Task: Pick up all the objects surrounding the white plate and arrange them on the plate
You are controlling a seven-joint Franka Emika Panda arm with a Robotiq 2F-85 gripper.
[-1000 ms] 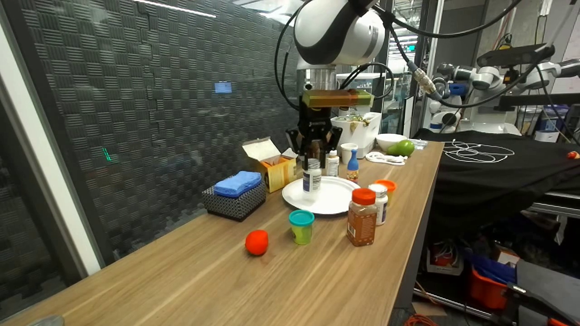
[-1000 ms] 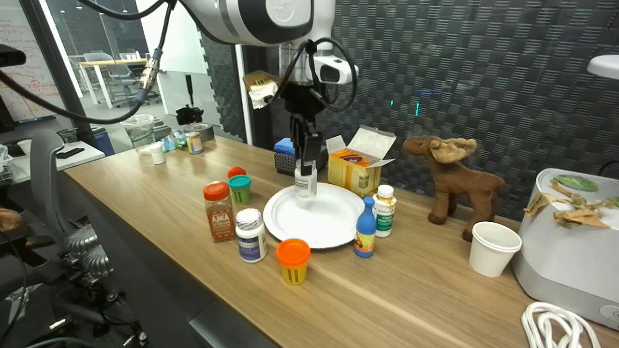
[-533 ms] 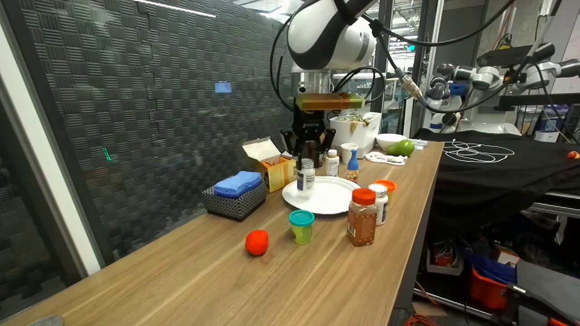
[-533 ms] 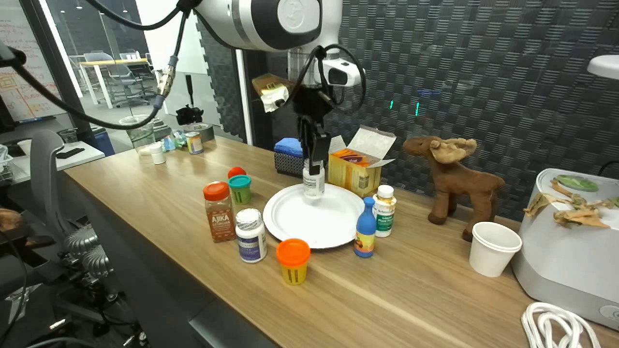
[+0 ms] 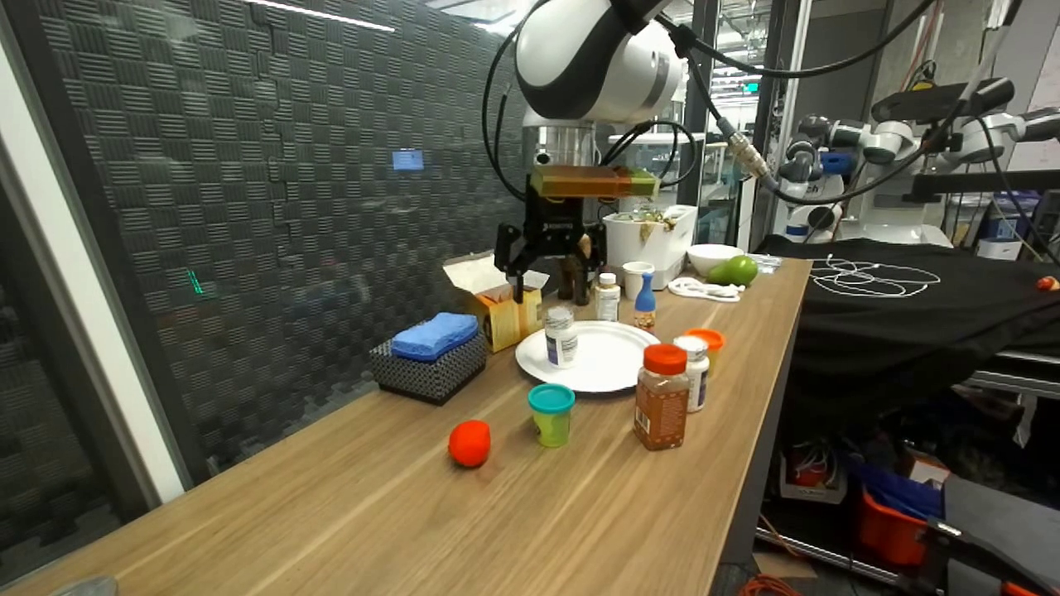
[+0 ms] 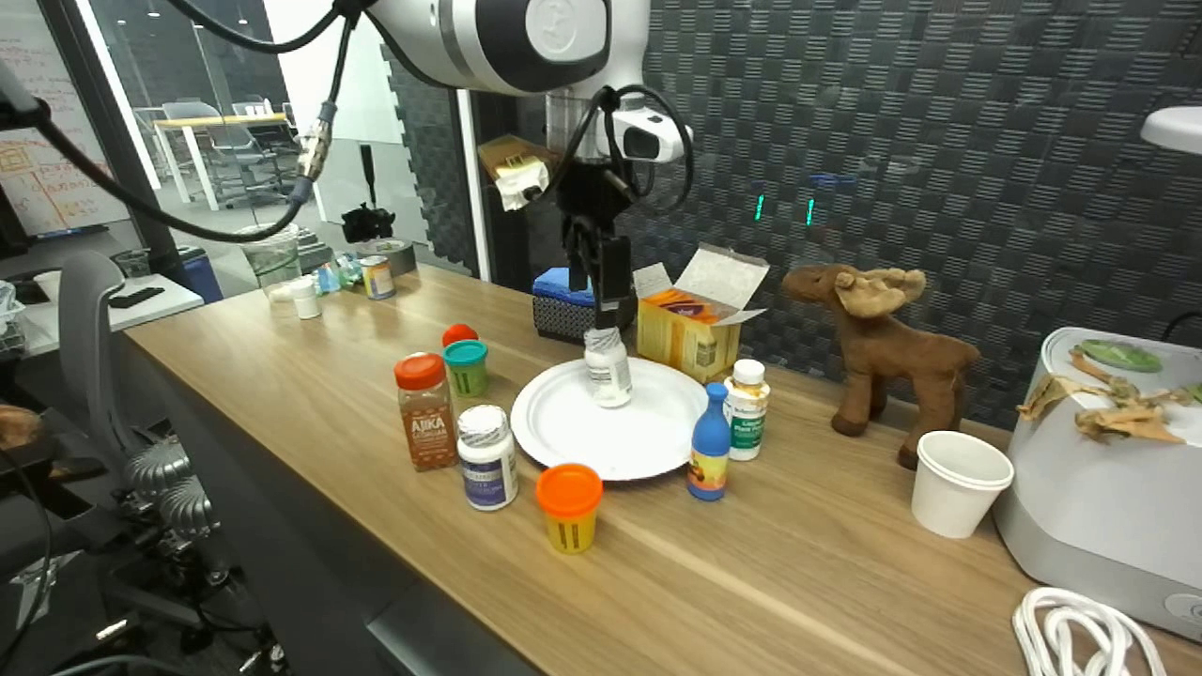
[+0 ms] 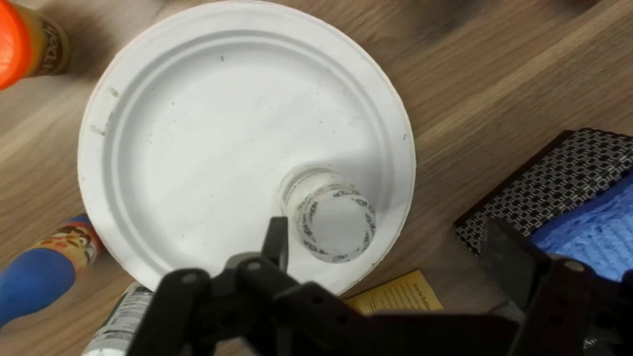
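Note:
My gripper (image 5: 553, 285) hangs open above the white plate (image 6: 601, 451), nothing between its fingers. Just below it a white bottle (image 6: 608, 371) with a clear-wrapped cap rests on the plate, leaning slightly; in the wrist view it lies nearer the left fingertip (image 7: 277, 237). Around the plate stand the red-lidded brown jar (image 6: 427, 413), another white bottle (image 6: 487, 458), an orange-lidded cup (image 6: 570, 507), a blue bottle (image 6: 710, 441) and a green-labelled bottle (image 6: 747, 413). On the jar's side are the teal-lidded green cup (image 5: 551, 416) and the red ball (image 5: 469, 443).
Beside the plate are an open yellow box (image 5: 512, 319) and a dark woven box (image 5: 435, 377) with a blue cloth on top. A toy moose (image 6: 878, 357), a paper cup (image 6: 958, 483) and a white planter (image 6: 1108, 507) stand farther along the table.
The jaws have spread and let go of the white bottle. It came down onto the plate and now leans a little, while the gripper sits slightly higher above it.

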